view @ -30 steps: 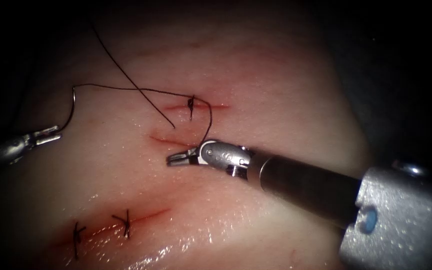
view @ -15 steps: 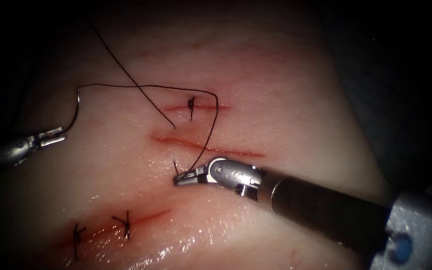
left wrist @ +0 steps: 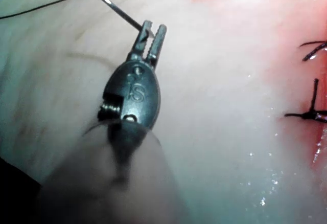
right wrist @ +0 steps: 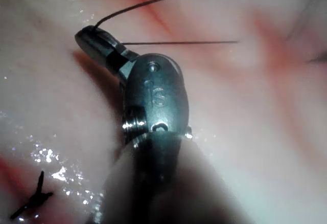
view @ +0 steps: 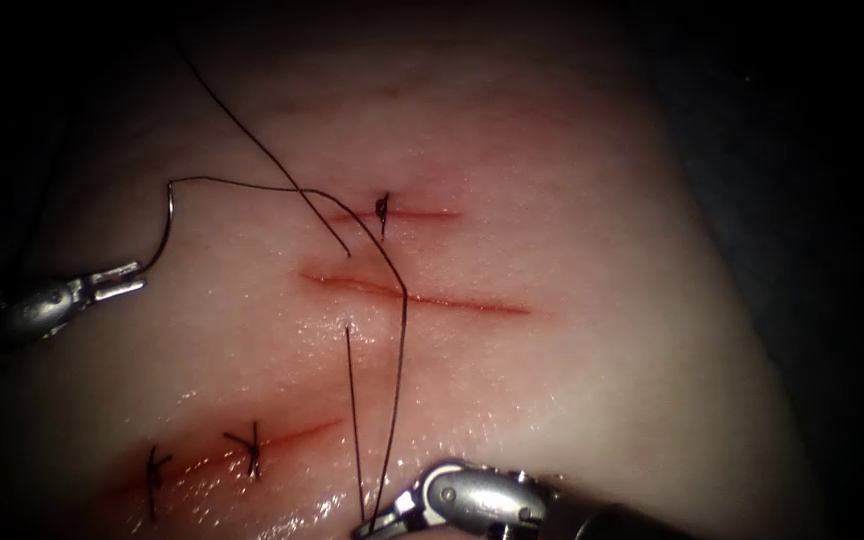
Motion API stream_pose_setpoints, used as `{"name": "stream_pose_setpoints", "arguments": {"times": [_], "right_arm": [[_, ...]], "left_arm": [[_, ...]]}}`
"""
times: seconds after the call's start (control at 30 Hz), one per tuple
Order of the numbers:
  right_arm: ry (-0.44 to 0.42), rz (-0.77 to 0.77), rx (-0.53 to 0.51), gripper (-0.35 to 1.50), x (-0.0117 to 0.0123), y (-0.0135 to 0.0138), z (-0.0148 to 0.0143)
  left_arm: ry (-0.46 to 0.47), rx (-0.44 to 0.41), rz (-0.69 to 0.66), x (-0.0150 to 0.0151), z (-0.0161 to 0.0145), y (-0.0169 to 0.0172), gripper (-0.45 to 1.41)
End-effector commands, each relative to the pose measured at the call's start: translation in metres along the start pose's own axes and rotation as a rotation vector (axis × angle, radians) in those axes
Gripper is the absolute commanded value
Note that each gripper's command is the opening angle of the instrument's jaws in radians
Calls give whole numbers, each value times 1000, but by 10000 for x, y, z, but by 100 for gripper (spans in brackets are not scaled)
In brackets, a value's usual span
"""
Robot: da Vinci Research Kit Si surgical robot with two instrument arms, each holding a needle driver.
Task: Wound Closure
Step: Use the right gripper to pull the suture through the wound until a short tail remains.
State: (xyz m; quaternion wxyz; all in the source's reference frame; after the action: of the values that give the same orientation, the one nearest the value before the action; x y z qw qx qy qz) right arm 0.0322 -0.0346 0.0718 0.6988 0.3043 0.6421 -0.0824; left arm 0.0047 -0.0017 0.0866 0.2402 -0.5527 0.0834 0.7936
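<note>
Two tied stitches below, thread crossing cut, needle left

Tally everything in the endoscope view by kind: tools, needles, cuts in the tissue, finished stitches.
Tools: 2, left tool holding the needle, right tool holding the thread
Needle: 1, out of the tissue
Cuts: 3
Finished stitches: 3
Total: 9
</note>
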Motion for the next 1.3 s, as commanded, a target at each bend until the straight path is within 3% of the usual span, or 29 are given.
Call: {"name": "stream_pose_setpoints", "arguments": {"times": [0.03, 0.1, 0.13, 0.17, 0.2, 0.27, 0.5, 0.7, 0.97, 1.3], "right_arm": [[5, -11, 22, -35, 0, 0, 16], [5, -19, 20, -35, 2, 3, 19], [-5, -11, -18, -21, 2, 6, 18], [-20, -16, -77, 46, 2, 12, 15], [-27, -30, -116, 94, 2, 18, 11], [-43, -35, -200, 131, -2, 44, -10], [-74, -87, -325, 131, -25, 110, -71], [-83, -109, -393, 133, -49, 152, -88], [-86, -152, -406, 126, -77, 198, -77], [-97, -183, -379, 119, -89, 201, -76]], "left_arm": [[2, 0, 1, -5, 6, -1, -45], [2, 0, 2, -5, 6, 0, -45], [0, -2, 3, -5, 6, 0, -45], [0, -2, 3, -5, 6, 0, -45], [2, -4, 3, -5, 5, 0, -45], [3, -6, 3, -5, 5, 0, -45], [6, -7, 4, -5, 5, 1, -45], [6, -11, 6, -6, 5, 1, -45], [4, -12, 8, -7, 5, 2, -45], [1, -18, 10, -8, 3, 1, -45]]}}
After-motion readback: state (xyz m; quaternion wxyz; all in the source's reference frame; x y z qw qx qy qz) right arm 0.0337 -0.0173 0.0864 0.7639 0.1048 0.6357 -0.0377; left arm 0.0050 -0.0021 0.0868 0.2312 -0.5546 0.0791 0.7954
